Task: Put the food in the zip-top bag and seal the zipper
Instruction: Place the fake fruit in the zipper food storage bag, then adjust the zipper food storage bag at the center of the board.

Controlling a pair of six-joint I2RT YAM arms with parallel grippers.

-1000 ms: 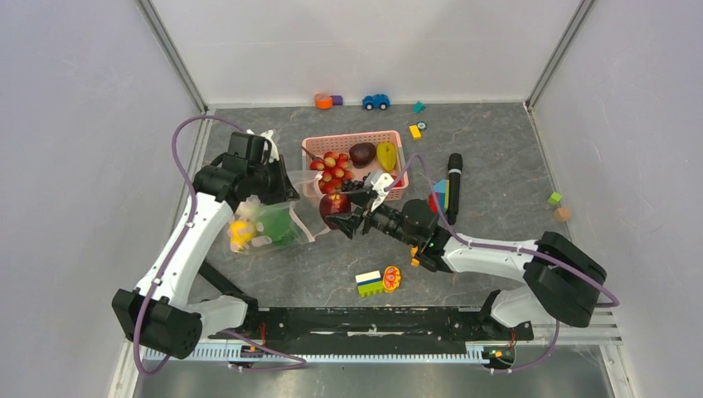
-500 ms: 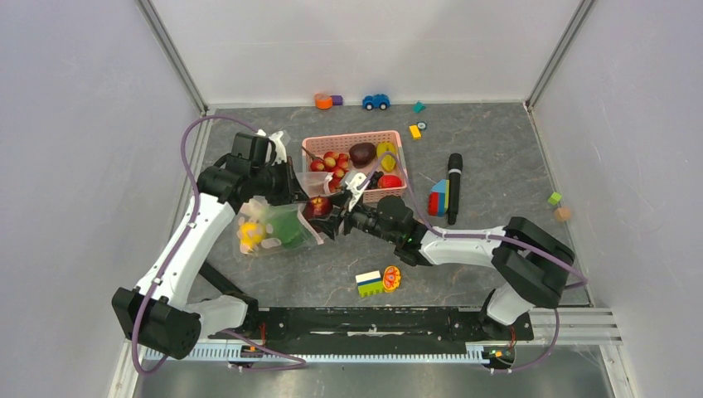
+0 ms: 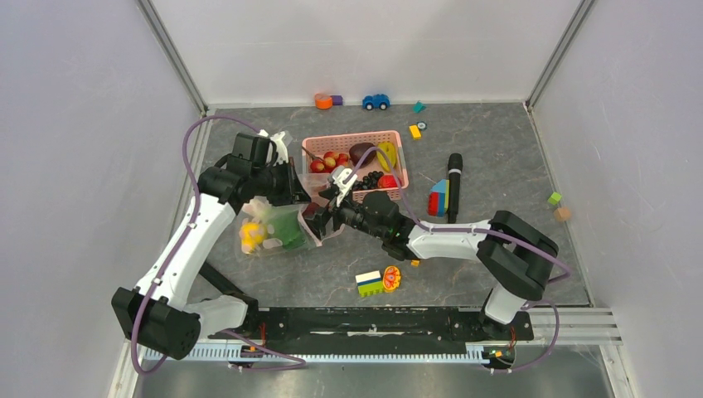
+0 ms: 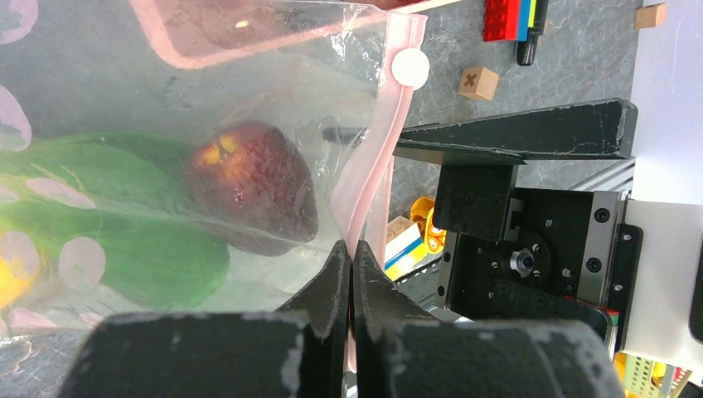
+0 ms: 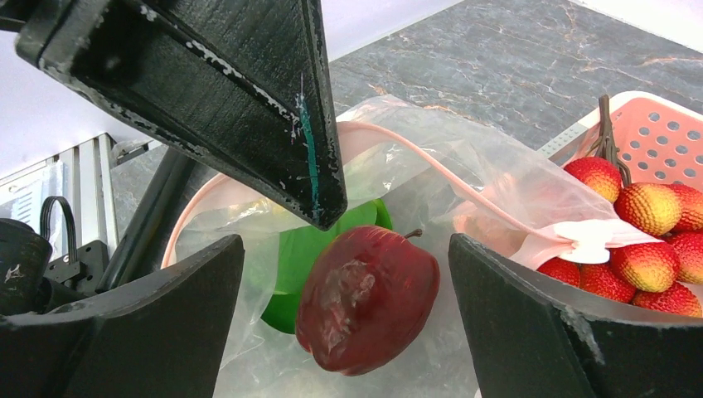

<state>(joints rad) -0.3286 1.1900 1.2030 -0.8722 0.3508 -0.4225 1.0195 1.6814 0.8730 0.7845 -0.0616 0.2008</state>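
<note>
the left gripper (image 4: 351, 274) has its fingers pressed together on the zipper (image 4: 369, 178) of the zip-top bag (image 5: 431, 162), while the right gripper (image 5: 341, 269) is spread either side of the dark red apple (image 5: 369, 298), which lies inside the bag's mouth against the bok choy (image 4: 124, 249).

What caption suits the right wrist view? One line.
Open right tool over the apple lying in the clear bag's mouth, lychees beside it in the basket.
</note>
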